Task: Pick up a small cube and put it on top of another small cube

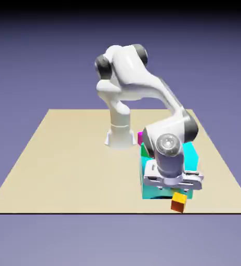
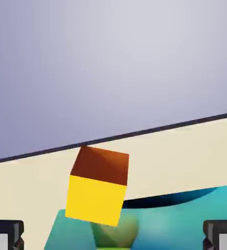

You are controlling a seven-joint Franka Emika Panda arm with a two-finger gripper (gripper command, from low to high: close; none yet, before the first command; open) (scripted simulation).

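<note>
Small orange cube: seen in the exterior view near the front edge of the table, toward the exterior view's right; the small orange cube [image 1: 178,202] has a yellow top face and orange sides, darkened by shade.
Table edge: the front border of the pale tan table [image 1: 76,171] is shown just beside the cube's lower corner; in the hand view it is drawn as a dark slanting line, met by one corner of the cube.
Open room: a broad stretch of bare tabletop is shown on the exterior view's left; only a narrow strip is left between the block and the front edge.
Jaws: the gripper [image 2: 113,237] is spread wide, its two grey tips set well apart at the bottom corners of the hand view.
Cube from the hand: the yellow face is shown left of the middle in the hand view, higher in the picture than the tips.
Large block: the big cyan block [image 1: 149,184] is placed under and behind the hand, close to the orange cube, and is partly covered by the arm [image 1: 130,67].
Other cubes: a green cube [image 1: 144,151] and, farther back, a magenta cube [image 1: 140,137] are partly hidden, near the arm.
</note>
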